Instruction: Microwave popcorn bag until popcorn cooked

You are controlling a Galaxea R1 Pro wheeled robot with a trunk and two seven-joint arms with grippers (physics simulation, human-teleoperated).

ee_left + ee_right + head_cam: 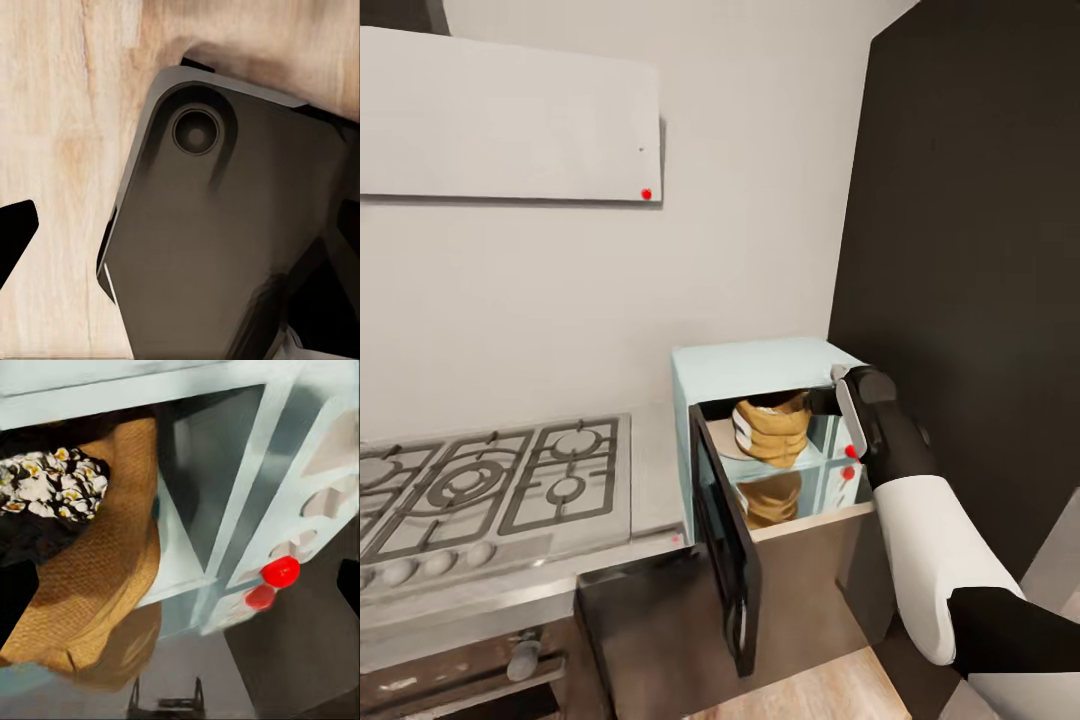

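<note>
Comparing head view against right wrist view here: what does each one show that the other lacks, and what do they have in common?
Head view alone: the gas hob, the grey countertop beside it, the microwave's dark door swung open, and the right arm reaching to the opening.

Right wrist view alone: the popcorn, whitish-yellow pieces heaped in the bag's mouth.

Both: the tan popcorn bag standing inside the pale-blue microwave, and two red dots near the opening's edge.
</note>
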